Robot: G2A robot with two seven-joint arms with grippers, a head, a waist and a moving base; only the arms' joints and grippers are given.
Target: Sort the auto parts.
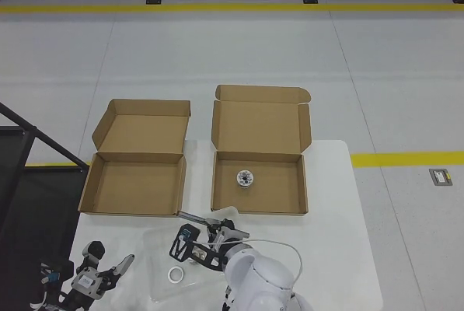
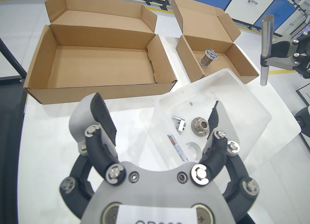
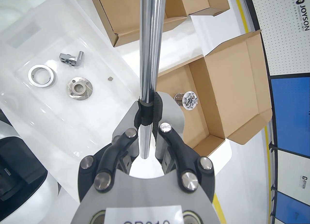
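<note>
White rectangular tabletop (image 1: 333, 233), lower centre of the top view, its far edge just past mid-frame. Three things sit on it directly. An open brown cardboard box (image 1: 130, 186) with its lid flap folded back stands at the table's upper left. A second open brown cardboard box (image 1: 278, 186) stands just beside it to the right (narrow gap, not touching). A clear plastic bin (image 1: 160, 256) sits below the boxes, lower centre-left.
</note>
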